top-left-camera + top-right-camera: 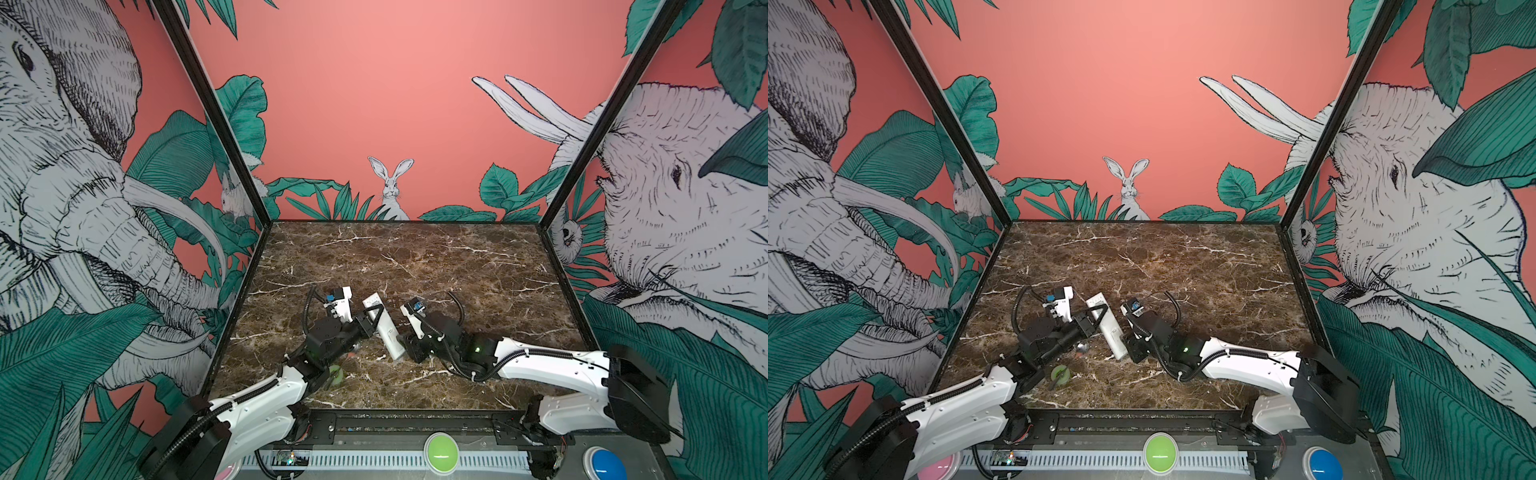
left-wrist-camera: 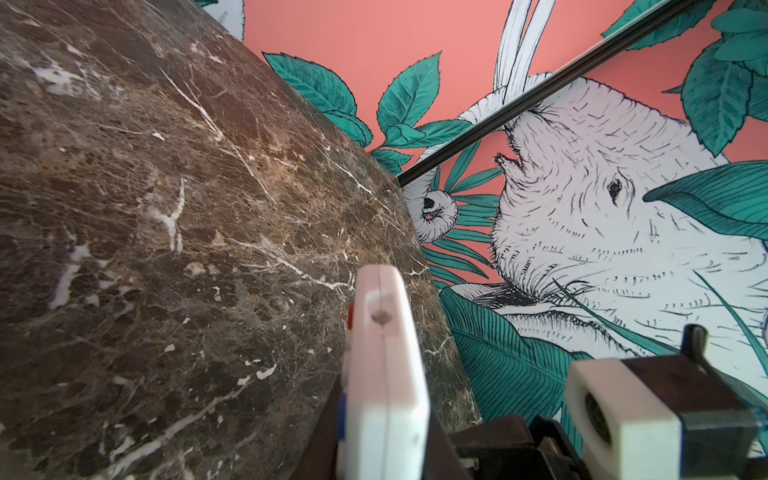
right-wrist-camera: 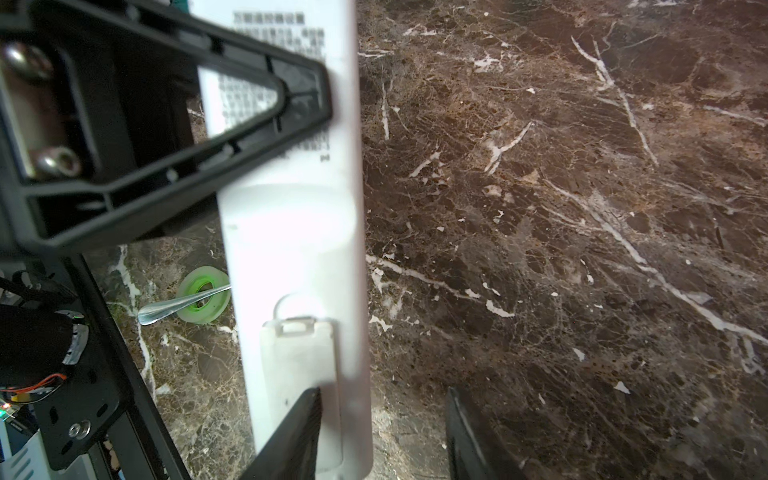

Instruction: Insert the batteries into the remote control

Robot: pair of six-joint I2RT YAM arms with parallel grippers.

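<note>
left gripper (image 1: 375, 316): jaws clamped across the remote control (image 1: 384, 330) nearer its far end, plain back up. right gripper (image 3: 382, 436): jaws apart at its near end, one finger (image 3: 299, 428) over the battery cover (image 3: 297, 365), the other off to the side over bare table (image 3: 540, 208). Remote's long axis runs straight away from the right jaws, so the right arm is nearer the cover; batteries not visible.

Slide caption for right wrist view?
Left gripper clamps long slim white plastic remote control, printed back showing; right gripper open over its small white battery cover.

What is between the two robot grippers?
The remote control, back up, clamped by the left gripper, with the right gripper at its near end; both top views show it.
</note>
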